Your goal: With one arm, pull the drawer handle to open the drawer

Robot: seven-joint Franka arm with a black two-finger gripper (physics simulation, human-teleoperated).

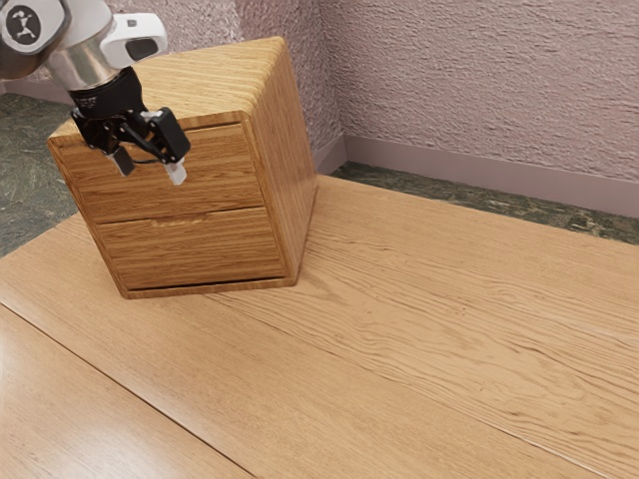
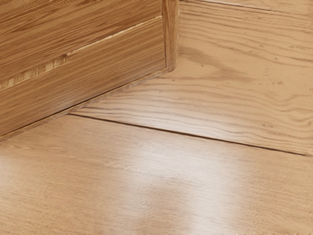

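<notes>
Upper drawer (image 1: 220, 175) is seen shut flush in the cabinet (image 1: 285, 150), just behind the gripper (image 1: 150, 168), whose fingers are held apart with nothing clamped between them, while the lower drawer (image 1: 190, 249) is found below the gripper, above the table (image 1: 419, 329).

Cabinet (image 1: 283, 150) on table (image 1: 419, 349) at exterior view's left, upper drawer (image 1: 215, 185) over lower drawer (image 1: 190, 249), hand (image 1: 150, 167) before upper drawer

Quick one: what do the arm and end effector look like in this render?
White arm shell, a dark round joint cap with a white mark, a silver cylindrical wrist, a white pod with a dark window. Black end effector, two fingers with pale tips.
</notes>
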